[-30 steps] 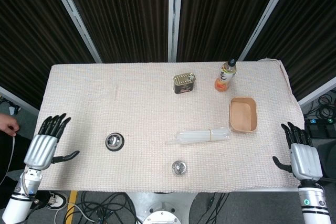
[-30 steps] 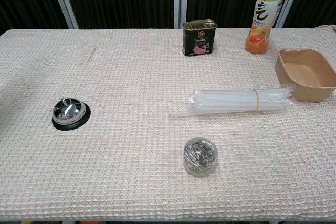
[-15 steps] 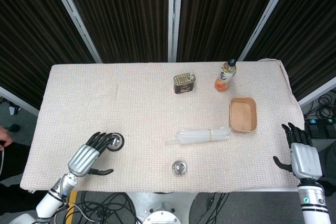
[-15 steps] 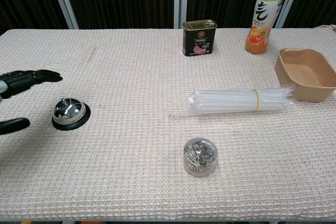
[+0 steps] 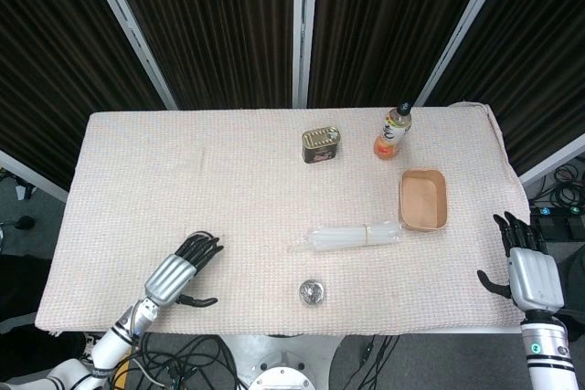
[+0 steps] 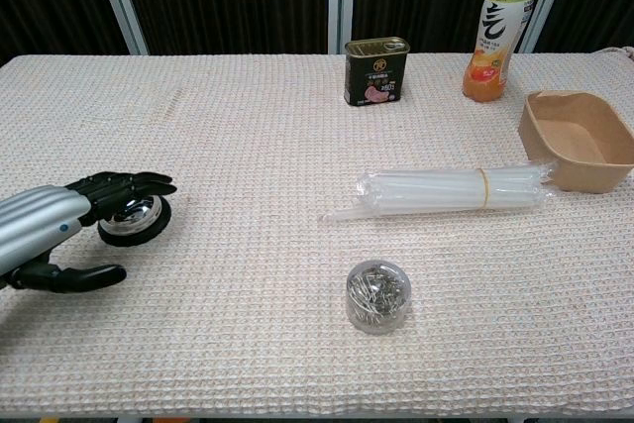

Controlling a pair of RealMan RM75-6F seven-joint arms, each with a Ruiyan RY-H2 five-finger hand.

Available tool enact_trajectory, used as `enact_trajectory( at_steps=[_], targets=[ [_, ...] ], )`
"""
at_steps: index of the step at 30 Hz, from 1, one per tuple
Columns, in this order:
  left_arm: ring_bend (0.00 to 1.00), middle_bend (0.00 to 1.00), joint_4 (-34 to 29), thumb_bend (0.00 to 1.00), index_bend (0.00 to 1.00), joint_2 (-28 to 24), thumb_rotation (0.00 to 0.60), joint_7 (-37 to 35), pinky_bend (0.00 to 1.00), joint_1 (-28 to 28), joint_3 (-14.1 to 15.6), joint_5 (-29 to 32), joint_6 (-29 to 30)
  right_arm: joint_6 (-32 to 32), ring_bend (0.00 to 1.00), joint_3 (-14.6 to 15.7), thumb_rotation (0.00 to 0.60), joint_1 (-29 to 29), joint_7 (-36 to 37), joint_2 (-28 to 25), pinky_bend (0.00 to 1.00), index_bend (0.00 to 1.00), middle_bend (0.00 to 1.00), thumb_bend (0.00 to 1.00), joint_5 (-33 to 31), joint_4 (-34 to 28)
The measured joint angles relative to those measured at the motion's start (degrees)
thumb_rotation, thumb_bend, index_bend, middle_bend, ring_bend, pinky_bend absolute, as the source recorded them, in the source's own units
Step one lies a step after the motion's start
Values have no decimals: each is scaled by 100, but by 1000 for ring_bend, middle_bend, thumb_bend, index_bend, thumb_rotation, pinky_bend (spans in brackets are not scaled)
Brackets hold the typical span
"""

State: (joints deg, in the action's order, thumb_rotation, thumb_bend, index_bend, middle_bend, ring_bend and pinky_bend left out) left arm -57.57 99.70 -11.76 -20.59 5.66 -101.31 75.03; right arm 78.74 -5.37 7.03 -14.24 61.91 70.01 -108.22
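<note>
Left hand (image 6: 59, 220) has come further in over the table than half a second ago: then its fingertips were just short of the desk bell (image 6: 137, 219), now the flat, spread fingers (image 6: 139, 183) lie over the bell's dome, hiding its button, with the thumb held apart on the near side. Whether they press the bell or only hover over it cannot be told, and the hand grips nothing. In the head view the bell is covered entirely by this hand (image 5: 178, 271). Right hand (image 5: 527, 273) has barely shifted; it hangs off the table's right edge, fingers apart, holding nothing, and the chest view does not show it.

Nothing on the table has moved. A pale waffle-weave cloth (image 6: 248, 126) covers the tabletop. On it lie a bundle of clear straws (image 6: 446, 190) banded together near the middle, a tan paper tray (image 6: 580, 141) at the right, an orange drink bottle (image 6: 498, 32) and a luncheon-meat tin (image 6: 375, 71) at the far side, and a small clear tub of paper clips (image 6: 378, 294) near the front. Dark pleated curtains (image 5: 210, 25) with pale uprights stand behind; cables (image 5: 183, 363) lie on the floor.
</note>
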Motion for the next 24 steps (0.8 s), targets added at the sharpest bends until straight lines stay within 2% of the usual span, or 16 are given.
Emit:
enact_trajectory(
  at_steps=[6,15,24],
  targets=[
    [0,0,83,0,0,-20,0,51,0,-54,-95,144,21,-45,0,3,600,18,-4,9,0,0,0,150,-31,20],
    [0,0,-26,0,0,-157,0,134,0,-126,125,324,-566,-95,0,-5,600,48,-29,21,0,0,0,150,-102,31],
    [0,0,-281,0,0,-256,0,287,0,-199,-48,288,-109,-78,0,14,600,41,-11,11,0,0,0,150,-59,17]
  ],
)
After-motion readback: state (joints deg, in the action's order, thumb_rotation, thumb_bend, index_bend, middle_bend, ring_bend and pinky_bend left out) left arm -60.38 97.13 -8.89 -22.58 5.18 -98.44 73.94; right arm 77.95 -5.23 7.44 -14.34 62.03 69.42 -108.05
